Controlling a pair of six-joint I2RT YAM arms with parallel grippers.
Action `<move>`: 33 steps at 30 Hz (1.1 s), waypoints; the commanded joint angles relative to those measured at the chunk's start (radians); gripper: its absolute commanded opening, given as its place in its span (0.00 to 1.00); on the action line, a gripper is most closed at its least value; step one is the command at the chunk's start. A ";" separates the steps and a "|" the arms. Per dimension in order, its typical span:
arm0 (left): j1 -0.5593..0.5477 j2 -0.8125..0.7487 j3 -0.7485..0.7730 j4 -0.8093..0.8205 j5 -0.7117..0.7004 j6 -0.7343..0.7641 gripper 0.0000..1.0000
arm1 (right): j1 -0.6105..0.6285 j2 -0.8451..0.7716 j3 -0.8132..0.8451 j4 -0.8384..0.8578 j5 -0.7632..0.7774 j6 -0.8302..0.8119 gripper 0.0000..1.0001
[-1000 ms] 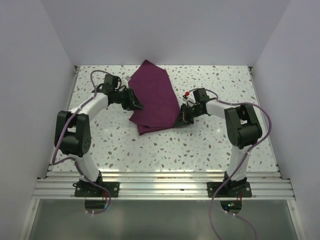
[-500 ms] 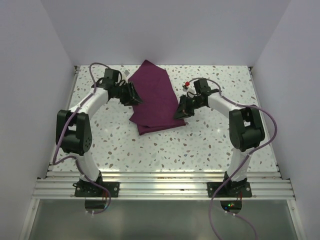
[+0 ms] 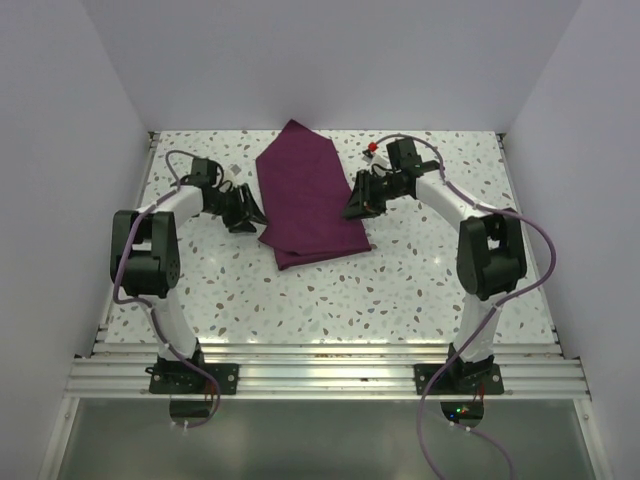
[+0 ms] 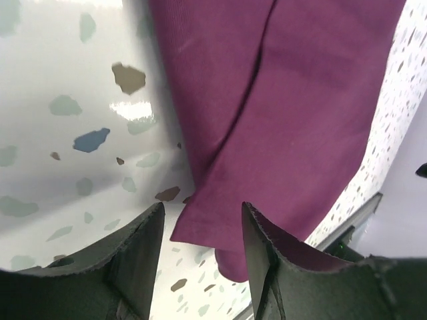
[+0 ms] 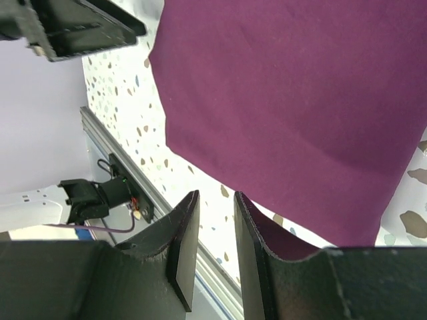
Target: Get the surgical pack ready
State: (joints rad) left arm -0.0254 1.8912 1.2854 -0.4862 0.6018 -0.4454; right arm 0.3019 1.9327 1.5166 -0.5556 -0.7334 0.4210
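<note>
The plum-purple cloth [image 3: 310,200] lies as a folded bundle in the middle of the speckled table. It fills part of the left wrist view [image 4: 300,100] and part of the right wrist view [image 5: 287,87]. My left gripper [image 3: 248,213] is open and empty, just off the bundle's left edge, its jaws facing the cloth's near corner [image 4: 202,208]. My right gripper [image 3: 353,203] is at the bundle's right edge, its jaws a narrow gap apart with nothing between them [image 5: 217,195]. The steel tray, instruments and gauze pads are not visible.
White walls close the table on the left, back and right. Aluminium rails [image 3: 320,365] run along the near edge by the arm bases. The left arm's gripper shows at the top left of the right wrist view [image 5: 73,27].
My left gripper has drawn back to the left, off the cloth's left edge. My right gripper has moved from the bundle's near right corner toward the back along its right edge.
</note>
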 commanded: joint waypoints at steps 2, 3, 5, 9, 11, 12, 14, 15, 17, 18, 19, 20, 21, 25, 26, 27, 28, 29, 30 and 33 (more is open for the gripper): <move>-0.002 0.037 -0.047 0.101 0.101 0.022 0.54 | 0.005 0.006 0.014 -0.030 -0.026 -0.021 0.32; -0.002 0.045 -0.043 0.092 0.093 0.024 0.54 | 0.003 0.006 0.011 -0.030 -0.024 -0.022 0.32; -0.002 0.065 -0.038 0.067 0.093 0.031 0.53 | 0.005 0.008 0.007 -0.029 -0.024 -0.022 0.32; -0.002 0.051 -0.051 0.080 0.102 0.017 0.45 | 0.005 0.017 0.007 -0.026 -0.027 -0.022 0.31; -0.004 0.043 -0.052 0.092 0.124 -0.001 0.33 | 0.005 0.020 0.011 -0.024 -0.027 -0.019 0.31; -0.004 0.039 -0.054 0.095 0.131 -0.007 0.28 | 0.005 0.025 0.011 -0.018 -0.029 -0.013 0.31; -0.007 0.026 -0.049 0.109 0.154 -0.025 0.16 | 0.005 0.029 0.011 -0.014 -0.032 -0.010 0.30; -0.007 0.022 -0.044 0.110 0.159 -0.029 0.12 | 0.005 0.031 0.013 -0.010 -0.032 -0.008 0.30; -0.013 0.010 -0.032 0.116 0.170 -0.041 0.00 | 0.003 0.035 0.016 -0.012 -0.031 -0.007 0.30; -0.016 0.005 -0.028 0.126 0.174 -0.052 0.00 | 0.005 0.037 0.017 -0.013 -0.032 -0.007 0.30; -0.019 0.000 -0.021 0.132 0.176 -0.058 0.00 | 0.005 0.040 0.019 -0.013 -0.032 -0.005 0.30; -0.022 -0.007 -0.012 0.141 0.177 -0.064 0.00 | 0.005 0.038 0.019 -0.013 -0.032 -0.007 0.30; -0.025 -0.014 -0.008 0.153 0.182 -0.070 0.00 | 0.003 0.040 0.019 -0.015 -0.032 -0.008 0.30; -0.047 -0.030 0.011 0.294 0.222 -0.131 0.00 | 0.003 0.043 0.016 -0.023 -0.032 -0.010 0.30; -0.053 -0.033 0.012 0.328 0.236 -0.150 0.00 | 0.005 0.042 0.016 -0.023 -0.031 -0.011 0.30; -0.056 -0.034 0.012 0.401 0.243 -0.189 0.00 | 0.005 0.043 0.016 -0.026 -0.029 -0.013 0.29; -0.064 -0.030 0.012 0.446 0.257 -0.216 0.00 | 0.005 0.042 0.017 -0.030 -0.029 -0.014 0.29; -0.067 -0.018 0.023 0.471 0.272 -0.234 0.00 | 0.005 0.041 0.019 -0.032 -0.026 -0.014 0.29; -0.073 -0.008 0.037 0.503 0.267 -0.248 0.00 | 0.005 0.040 0.020 -0.038 -0.024 -0.017 0.29; -0.093 0.081 0.152 0.270 0.143 -0.166 0.00 | 0.005 0.043 0.022 -0.041 -0.023 -0.019 0.29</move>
State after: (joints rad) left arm -0.1024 1.9182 1.3216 -0.1574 0.8028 -0.6312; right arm 0.3019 1.9770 1.5162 -0.5800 -0.7364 0.4160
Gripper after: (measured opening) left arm 0.008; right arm 0.294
